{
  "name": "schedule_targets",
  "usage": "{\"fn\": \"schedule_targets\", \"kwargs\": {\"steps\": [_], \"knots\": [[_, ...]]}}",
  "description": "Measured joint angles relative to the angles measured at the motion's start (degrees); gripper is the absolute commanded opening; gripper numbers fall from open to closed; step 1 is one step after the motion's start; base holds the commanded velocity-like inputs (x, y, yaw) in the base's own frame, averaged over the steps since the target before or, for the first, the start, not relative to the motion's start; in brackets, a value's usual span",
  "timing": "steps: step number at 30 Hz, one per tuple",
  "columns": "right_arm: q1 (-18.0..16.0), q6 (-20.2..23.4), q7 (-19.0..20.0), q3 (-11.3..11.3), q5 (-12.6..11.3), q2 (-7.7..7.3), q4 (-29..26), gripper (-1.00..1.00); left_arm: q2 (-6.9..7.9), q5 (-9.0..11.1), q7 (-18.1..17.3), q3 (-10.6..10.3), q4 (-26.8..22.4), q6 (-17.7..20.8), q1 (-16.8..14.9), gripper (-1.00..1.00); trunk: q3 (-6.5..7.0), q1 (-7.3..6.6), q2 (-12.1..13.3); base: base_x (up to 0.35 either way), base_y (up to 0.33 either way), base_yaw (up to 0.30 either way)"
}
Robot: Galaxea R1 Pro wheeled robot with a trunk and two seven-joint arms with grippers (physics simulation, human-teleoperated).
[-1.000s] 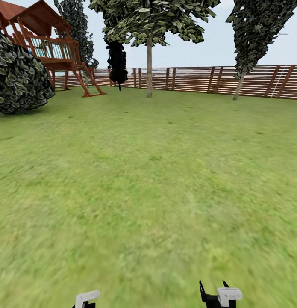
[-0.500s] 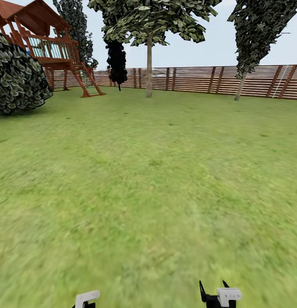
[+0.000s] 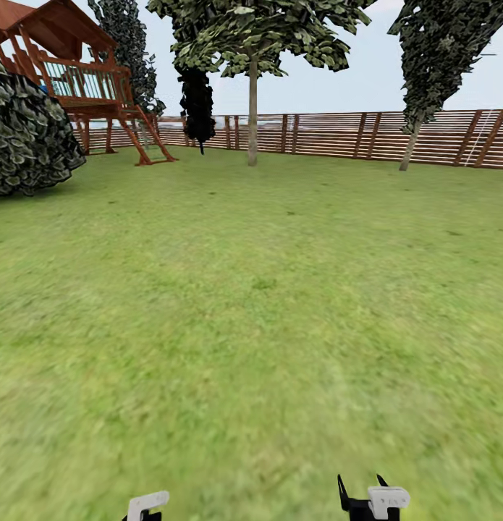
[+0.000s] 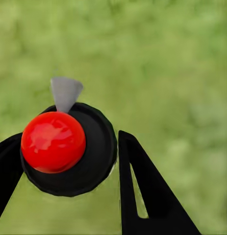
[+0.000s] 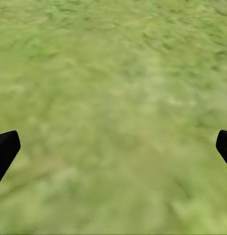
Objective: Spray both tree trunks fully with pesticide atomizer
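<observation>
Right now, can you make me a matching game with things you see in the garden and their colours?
Things:
1. atomizer cap
2. grass
3. fence
4. round bush

Colours:
A. brown slats
B. shiny red
C. dark green-black leaves
D. light green

Pairs: 1-B, 2-D, 3-A, 4-C
</observation>
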Motion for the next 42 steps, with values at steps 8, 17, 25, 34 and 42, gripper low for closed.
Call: {"fn": "schedule_targets", "kwargs": {"steps": [8, 17, 25, 34, 42], "knots": [[0.0, -0.1, -0.1, -0.1, 0.0, -0.06, -0.1, 1.00, 0.00, 0.0, 0.0, 0.0, 0.0, 0.0, 0.0, -1.00, 0.00, 0.00, 0.0, 0.338, 0.000, 0.000], [0.0, -0.1, -0.1, -0.1, 0.0, -0.09, -0.1, 1.00, 0.00, 0.0, 0.0, 0.0, 0.0, 0.0, 0.0, -1.00, 0.00, 0.00, 0.0, 0.338, 0.000, 0.000], [0.0, -0.1, -0.1, 0.0, 0.0, -0.02, -0.1, 1.00, 0.00, 0.0, 0.0, 0.0, 0.0, 0.0, 0.0, -1.00, 0.00, 0.00, 0.0, 0.338, 0.000, 0.000], [0.0, -0.1, -0.1, 0.0, 0.0, 0.00, -0.1, 1.00, 0.00, 0.0, 0.0, 0.0, 0.0, 0.0, 0.0, -1.00, 0.00, 0.00, 0.0, 0.338, 0.000, 0.000], [0.0, -0.1, -0.1, 0.0, 0.0, 0.00, -0.1, 1.00, 0.00, 0.0, 0.0, 0.0, 0.0, 0.0, 0.0, -1.00, 0.00, 0.00, 0.0, 0.338, 0.000, 0.000]]}}
